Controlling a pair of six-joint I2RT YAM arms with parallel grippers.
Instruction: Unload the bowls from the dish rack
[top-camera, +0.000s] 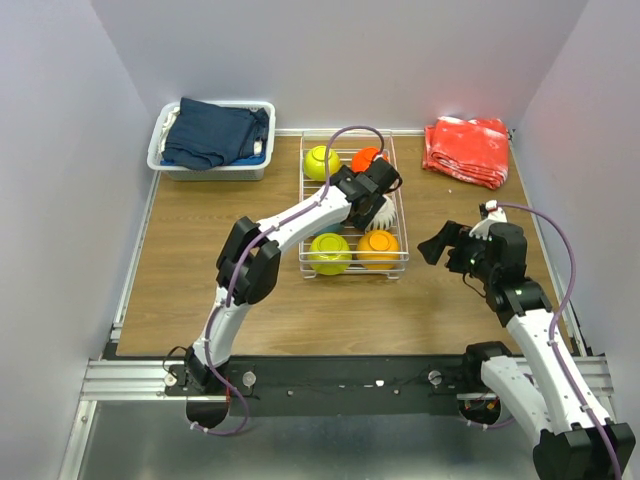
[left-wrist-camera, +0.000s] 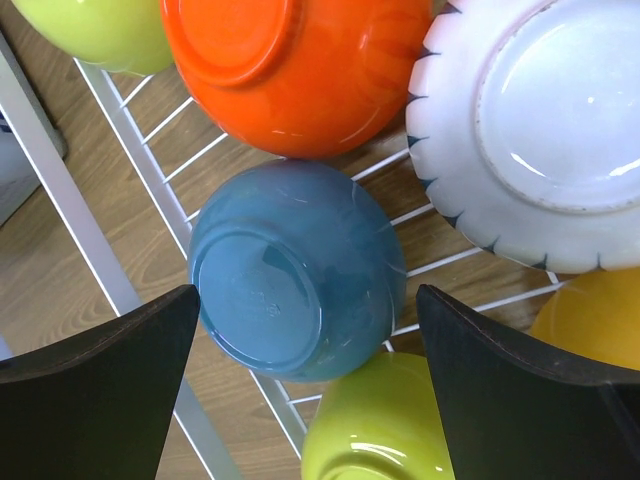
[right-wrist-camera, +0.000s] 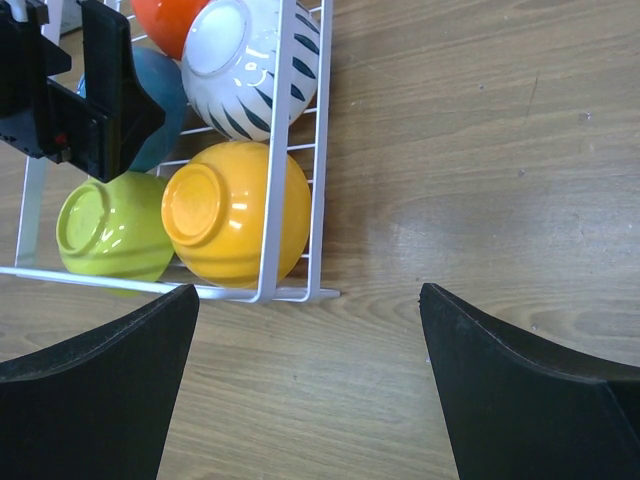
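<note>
The white wire dish rack (top-camera: 302, 215) stands mid-table with bowls lying upside down in it. My left gripper (top-camera: 372, 185) hovers open over the rack's middle. A blue bowl (left-wrist-camera: 295, 270) lies between and below its fingers (left-wrist-camera: 100, 380), untouched. Around it lie a red-orange bowl (left-wrist-camera: 300, 70), a white dark-striped bowl (left-wrist-camera: 545, 130), a yellow-green bowl (left-wrist-camera: 380, 430) and an orange bowl (left-wrist-camera: 600, 320). A second yellow-green bowl (top-camera: 321, 161) sits at the rack's far left. My right gripper (top-camera: 440, 245) is open above bare wood, right of the rack's near corner (right-wrist-camera: 300, 292).
A white bin of dark-blue cloth (top-camera: 212, 138) stands at the far left of the table. A red patterned cloth (top-camera: 466, 150) lies at the far right. Walls close in the table on three sides.
</note>
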